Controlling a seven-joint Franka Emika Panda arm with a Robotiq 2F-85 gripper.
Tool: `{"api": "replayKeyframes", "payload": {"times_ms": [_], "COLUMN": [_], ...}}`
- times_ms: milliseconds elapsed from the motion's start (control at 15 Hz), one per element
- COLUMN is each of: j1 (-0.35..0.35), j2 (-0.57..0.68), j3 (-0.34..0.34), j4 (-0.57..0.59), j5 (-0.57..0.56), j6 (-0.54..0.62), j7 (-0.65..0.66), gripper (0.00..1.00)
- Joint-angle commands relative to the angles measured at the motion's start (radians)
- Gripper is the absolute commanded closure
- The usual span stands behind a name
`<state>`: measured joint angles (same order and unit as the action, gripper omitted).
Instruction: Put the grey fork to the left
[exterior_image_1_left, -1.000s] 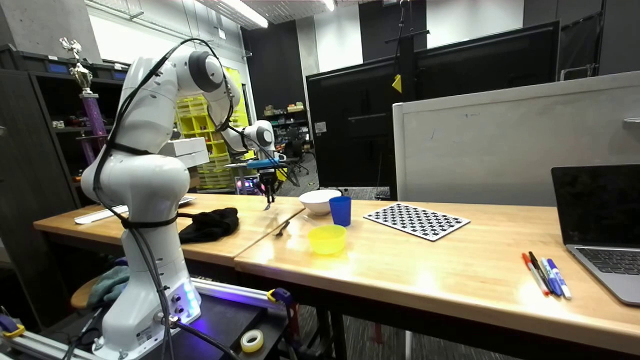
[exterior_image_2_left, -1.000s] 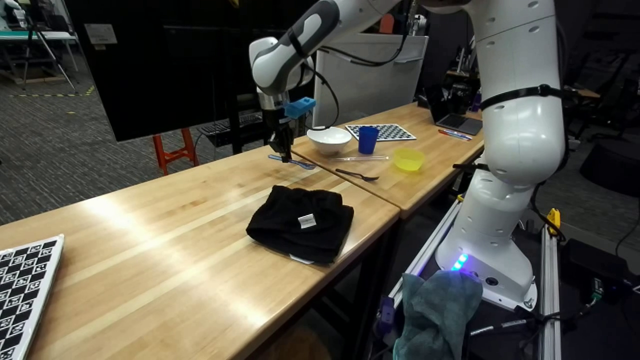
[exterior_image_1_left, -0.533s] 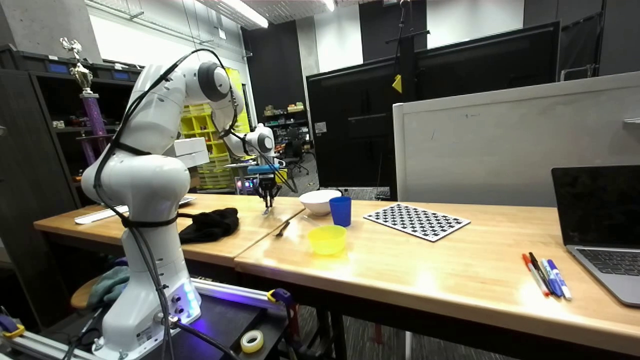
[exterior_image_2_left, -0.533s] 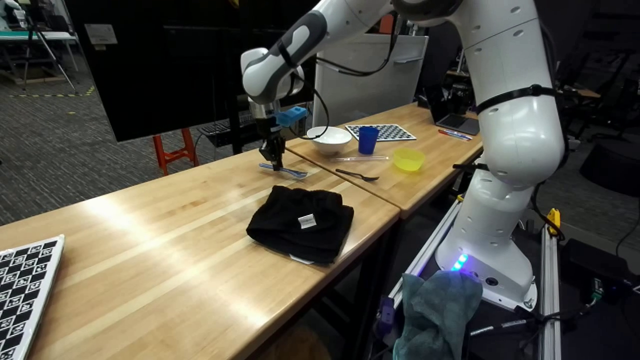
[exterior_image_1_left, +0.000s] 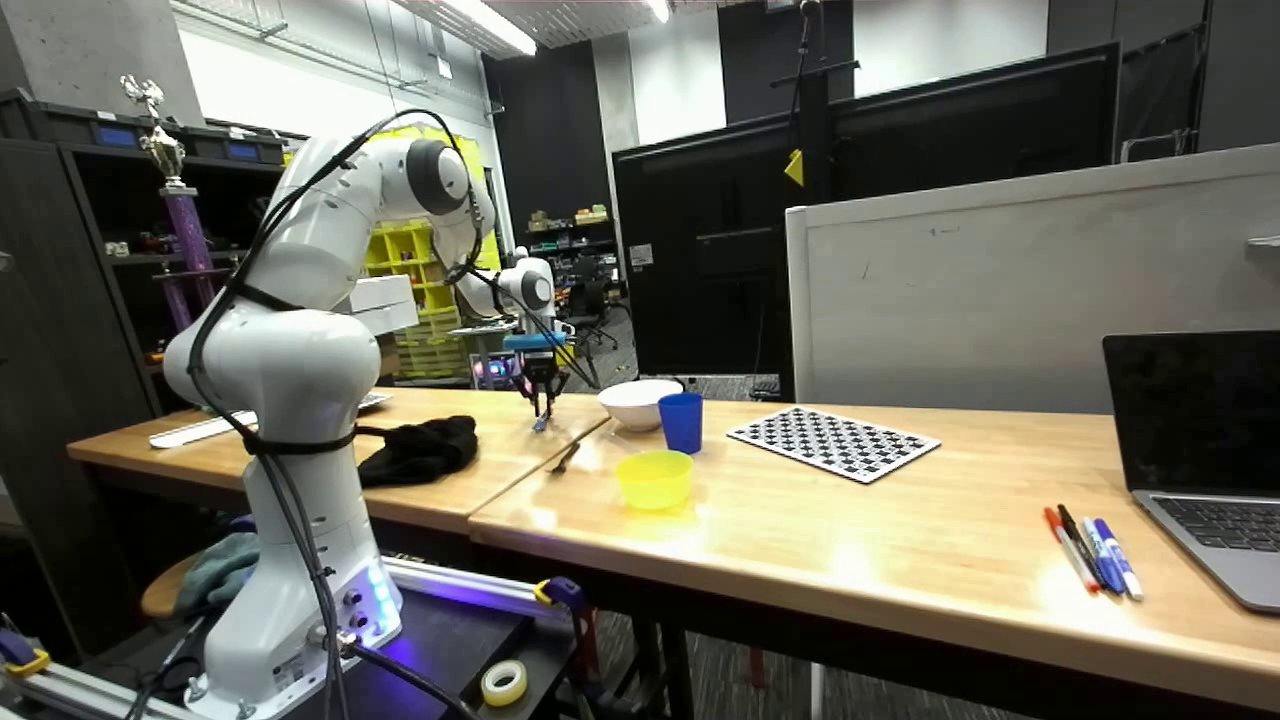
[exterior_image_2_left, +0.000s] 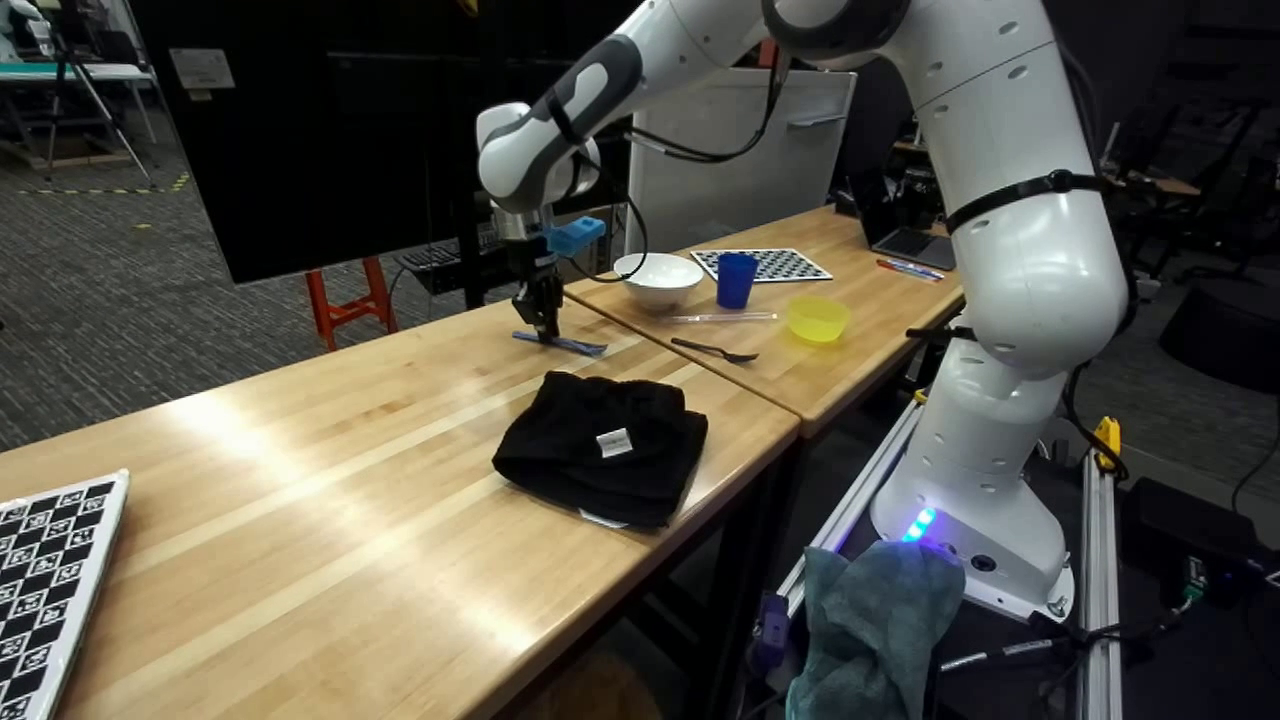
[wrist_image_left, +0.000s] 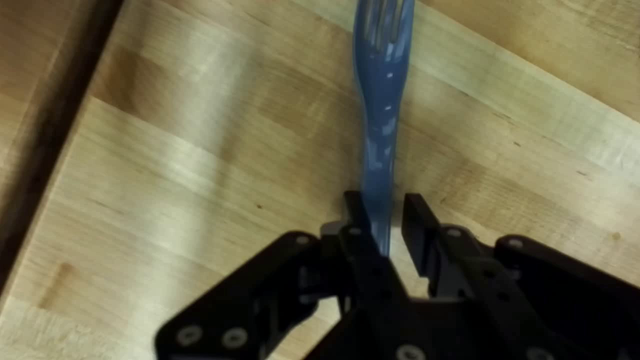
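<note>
The grey fork, bluish grey and slender, lies on the wooden table beside the seam; it shows in the wrist view (wrist_image_left: 382, 100) with its tines at the top, and in both exterior views (exterior_image_1_left: 541, 426) (exterior_image_2_left: 587, 348). My gripper (wrist_image_left: 381, 200) is low over it, also seen in both exterior views (exterior_image_1_left: 544, 414) (exterior_image_2_left: 546, 336). Its fingers stand on either side of the handle. The handle is close against the left finger in the wrist view, with a gap to the right finger. The handle's end is hidden by the gripper.
A darker fork (exterior_image_2_left: 714, 349) lies across the seam, by a clear stick (exterior_image_2_left: 722, 317), a white bowl (exterior_image_2_left: 658, 282), a blue cup (exterior_image_2_left: 736, 280) and a yellow bowl (exterior_image_2_left: 818, 320). A folded black cloth (exterior_image_2_left: 600, 450) lies close by. The table seam (wrist_image_left: 50, 125) runs alongside.
The gripper has come down and shifted with the fork, leftward in an exterior view. The fork now rests flat on the table and the fingers have spread apart around it.
</note>
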<state>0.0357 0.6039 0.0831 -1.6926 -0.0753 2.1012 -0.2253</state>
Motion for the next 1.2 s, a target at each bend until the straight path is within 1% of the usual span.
{"api": "replayKeyframes", "payload": {"times_ms": [0, 400, 467, 1133], "j1": [-0.009, -0.017, -0.018, -0.035], "j2": [0.008, -0.015, -0.021, -0.116], "j3": [0.001, -0.018, -0.024, -0.079], "j4": [0.028, 0.001, -0.005, -0.075], "j5": [0.007, -0.006, -0.01, -0.064], "j6": [-0.026, -0.016, -0.014, 0.012], "j7": [-0.023, -0.007, -0.004, 0.009], "gripper": [0.42, 0.02, 0.0, 0.0]}}
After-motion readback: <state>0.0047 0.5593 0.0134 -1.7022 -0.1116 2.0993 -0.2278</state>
